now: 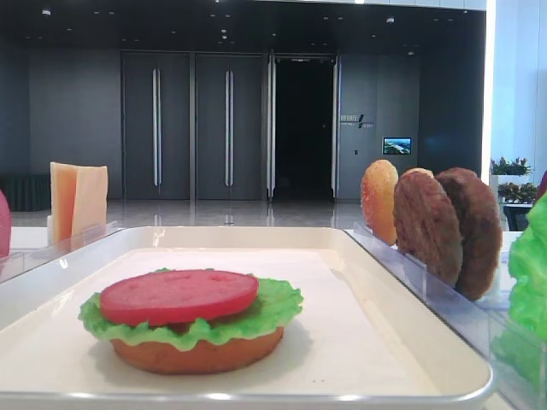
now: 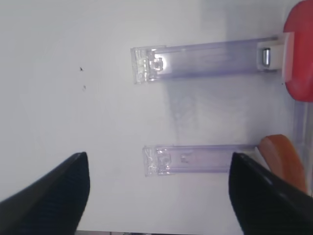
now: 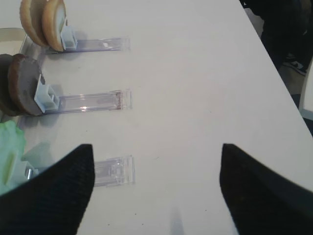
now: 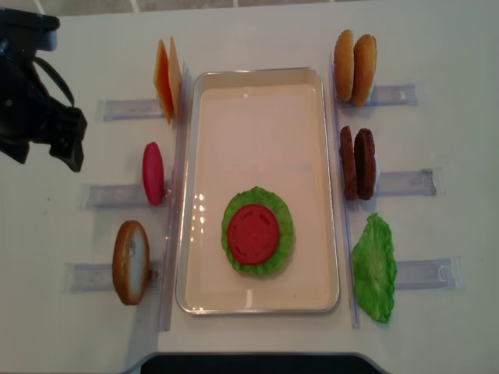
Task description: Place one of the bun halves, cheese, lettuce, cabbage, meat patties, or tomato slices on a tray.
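Exterior high: white table (image 4: 257, 35), dark lobby doors (image 1: 192, 124) behind.

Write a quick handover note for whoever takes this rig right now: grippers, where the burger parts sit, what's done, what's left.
Left gripper: open, empty, over the table by the holders.
Right gripper: open, empty.
On the tray: bun half, lettuce, tomato slice, stacked.
In the holders: cheese, tomato, bun at left; buns, meat patties, lettuce leaf at right.
Left: probably a patty or cheese next.
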